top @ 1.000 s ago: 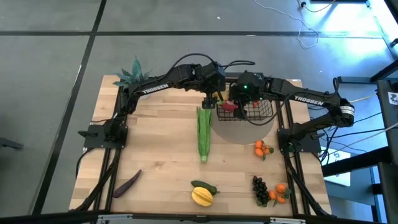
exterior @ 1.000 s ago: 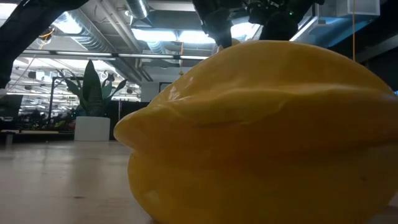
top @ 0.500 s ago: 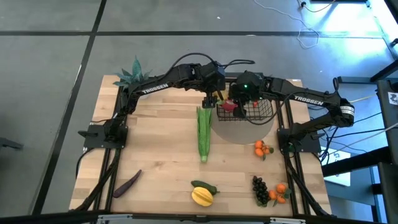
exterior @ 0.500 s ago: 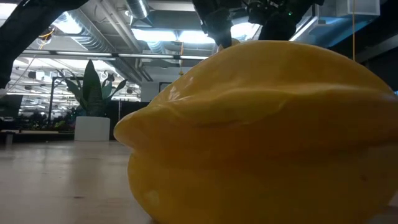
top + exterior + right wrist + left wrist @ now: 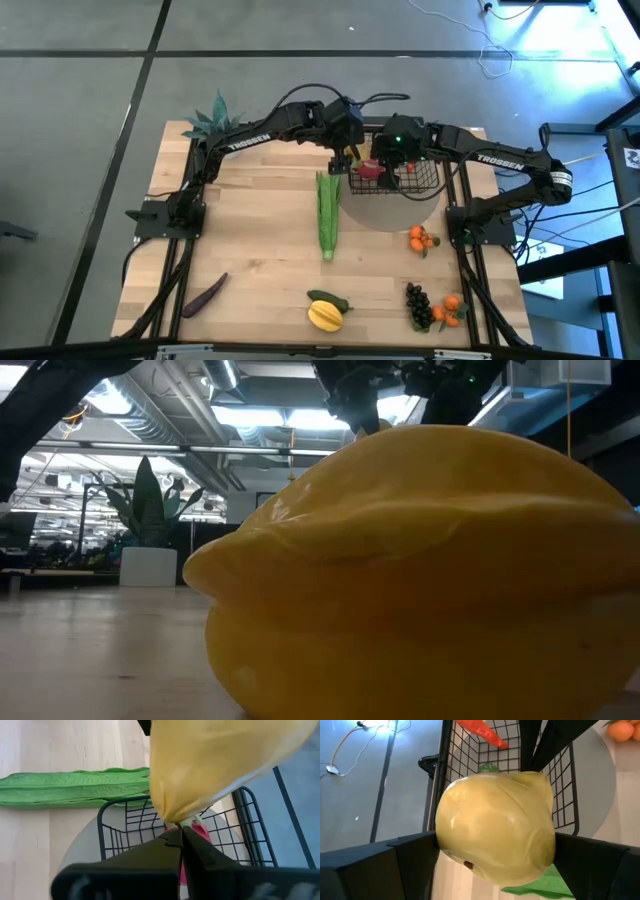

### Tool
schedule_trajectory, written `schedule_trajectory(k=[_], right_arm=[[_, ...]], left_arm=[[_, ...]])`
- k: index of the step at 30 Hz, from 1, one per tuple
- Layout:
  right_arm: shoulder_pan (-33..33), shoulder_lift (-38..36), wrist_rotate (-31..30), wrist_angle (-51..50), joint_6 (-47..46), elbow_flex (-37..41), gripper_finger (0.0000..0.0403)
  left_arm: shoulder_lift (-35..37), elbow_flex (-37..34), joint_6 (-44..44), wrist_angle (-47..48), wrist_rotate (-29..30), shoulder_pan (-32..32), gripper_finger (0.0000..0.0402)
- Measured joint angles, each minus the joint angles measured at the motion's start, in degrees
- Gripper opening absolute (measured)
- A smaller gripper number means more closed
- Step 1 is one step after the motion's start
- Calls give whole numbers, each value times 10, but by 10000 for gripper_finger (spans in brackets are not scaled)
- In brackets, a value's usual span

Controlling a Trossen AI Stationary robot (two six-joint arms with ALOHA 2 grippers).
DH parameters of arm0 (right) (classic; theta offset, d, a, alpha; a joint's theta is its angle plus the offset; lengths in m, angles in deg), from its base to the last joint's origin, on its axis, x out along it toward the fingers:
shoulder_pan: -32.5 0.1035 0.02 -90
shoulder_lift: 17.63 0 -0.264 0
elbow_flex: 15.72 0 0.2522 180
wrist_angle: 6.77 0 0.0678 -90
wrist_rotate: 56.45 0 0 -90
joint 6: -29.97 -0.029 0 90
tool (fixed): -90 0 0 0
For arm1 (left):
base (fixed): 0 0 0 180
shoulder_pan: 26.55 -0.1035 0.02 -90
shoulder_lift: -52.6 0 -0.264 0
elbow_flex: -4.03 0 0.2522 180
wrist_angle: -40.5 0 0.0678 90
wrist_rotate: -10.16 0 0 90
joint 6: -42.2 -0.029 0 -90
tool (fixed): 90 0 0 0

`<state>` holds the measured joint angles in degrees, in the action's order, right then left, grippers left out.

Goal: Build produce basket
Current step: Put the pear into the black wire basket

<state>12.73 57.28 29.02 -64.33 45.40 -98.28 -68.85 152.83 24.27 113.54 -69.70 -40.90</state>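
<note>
- pale yellow fruit (lemon or mango, can't tell which) sits between the fingers of the left end effector, jaws spread wide around it; gripped, not resting on anything
- from that end effector the basket lies just ahead and below; fruit hangs at the basket's near rim, on the corn side, not yet clearly over the inside
- key relation, my read: fruit has to cross the rim toward the basket's middle before release; dropped here it could catch the wire edge and roll onto the surface
- fruit's long axis runs roughly across the left fingers, blunt tip pointing down toward the rim as the right wrist view shows it
- right end effector fully closed, holding nothing that I can see; it is above the basket, right beside the left one, so the drop space is tight
- already in the basket: red chili pepper, something red-pink by the right fingertips, probably the radish
- corn lies just outside the basket, behind and below the left end effector, long axis pointing away from it toward the front of the surface
- left arm is the nearer one to the corn; right is nearer the oranges and grapes
- still loose further off: eggplant, green pepper, second yellow fruit
</note>
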Motion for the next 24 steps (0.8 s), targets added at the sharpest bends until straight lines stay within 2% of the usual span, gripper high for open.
schedule_trajectory(k=[11, 24], right_arm=[[0, 0, -2, 0, 0, 1, 9], [7, 0, -6, 4, 15, 1, 141]], left_arm=[[0, 0, 0, -15, -8, 1, 334], [0, 0, 9, -13, -6, 2, 334]])
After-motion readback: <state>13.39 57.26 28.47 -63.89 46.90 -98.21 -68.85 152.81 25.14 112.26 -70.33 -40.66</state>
